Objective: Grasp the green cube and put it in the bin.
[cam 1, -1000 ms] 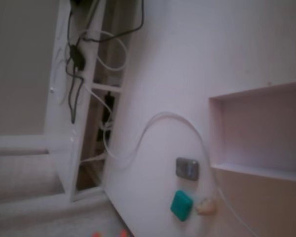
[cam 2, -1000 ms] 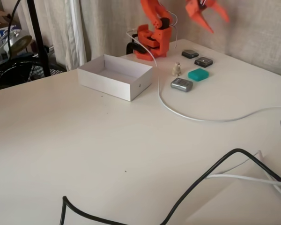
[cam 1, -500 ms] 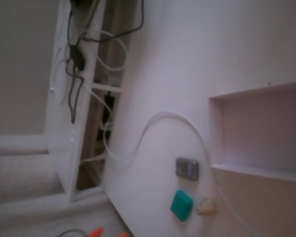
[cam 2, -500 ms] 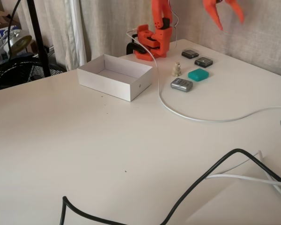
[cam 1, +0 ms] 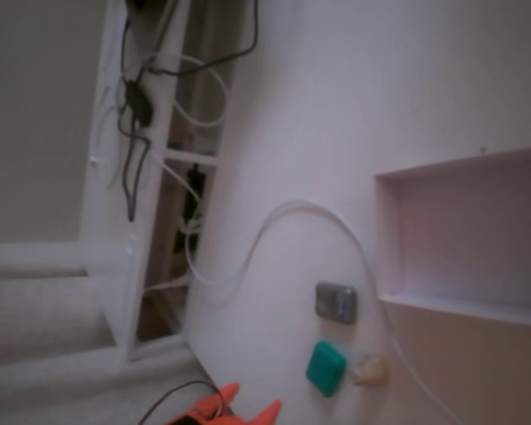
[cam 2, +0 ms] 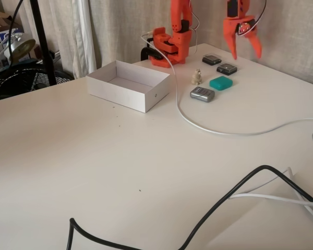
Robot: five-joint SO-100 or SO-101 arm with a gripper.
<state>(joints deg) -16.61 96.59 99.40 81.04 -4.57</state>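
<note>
The green cube (cam 2: 220, 82) lies flat on the white table, between a grey device and two dark ones; in the other fixed view the green cube (cam 1: 326, 368) sits low, beside a beige lump. The bin (cam 2: 146, 99), a white shallow tray, stands left of it with nothing visible inside; the bin (cam 1: 385, 239) fills the right edge of the other view. My orange gripper (cam 2: 246, 54) hangs open above the table, behind and to the right of the cube, holding nothing. Only the tips of the gripper (cam 1: 248, 403) show at the bottom edge.
A grey device (cam 2: 202, 94) and a beige lump (cam 2: 197, 76) lie close to the cube, with two dark devices (cam 2: 227, 68) behind it. A white cable (cam 2: 224, 131) curves past the bin. A black cable (cam 2: 224, 198) crosses the front. The arm's base (cam 2: 169, 44) stands behind the bin.
The open gripper has swung right and come down from high above the table to just behind the cube. Its tips have pushed further into the other fixed view. The cube has not moved.
</note>
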